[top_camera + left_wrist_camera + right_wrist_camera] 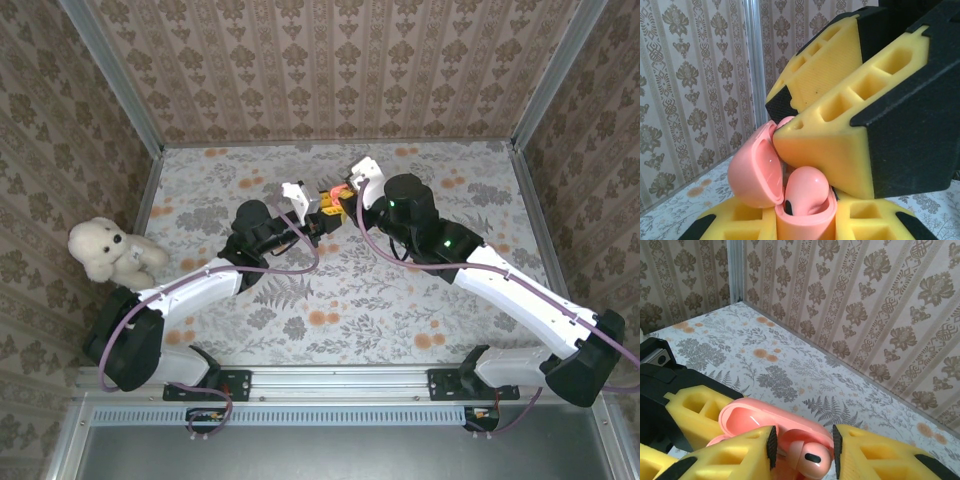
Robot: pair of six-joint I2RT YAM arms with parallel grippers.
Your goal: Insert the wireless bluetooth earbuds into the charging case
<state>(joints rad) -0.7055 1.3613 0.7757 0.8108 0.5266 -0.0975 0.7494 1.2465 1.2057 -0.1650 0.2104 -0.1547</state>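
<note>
Glossy earbud [807,192], light and slippery, seated in open case [754,175] clamped by left gripper [805,229]. Right gripper [802,446] spread, seemingly clear of it. Best pinched lightly across rounded sides.

The pink plastic clamshell charging case [752,170] sits between the left gripper's [805,231] fingers. The glossy pink bean-shaped earbud [805,456] lies in it, between the right gripper's [803,441] fingers.

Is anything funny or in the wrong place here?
Yes: a white teddy bear perches at the left edge of the table, nothing to do with earbuds. The pink earbud also seems to stand proud of its open case.
</note>
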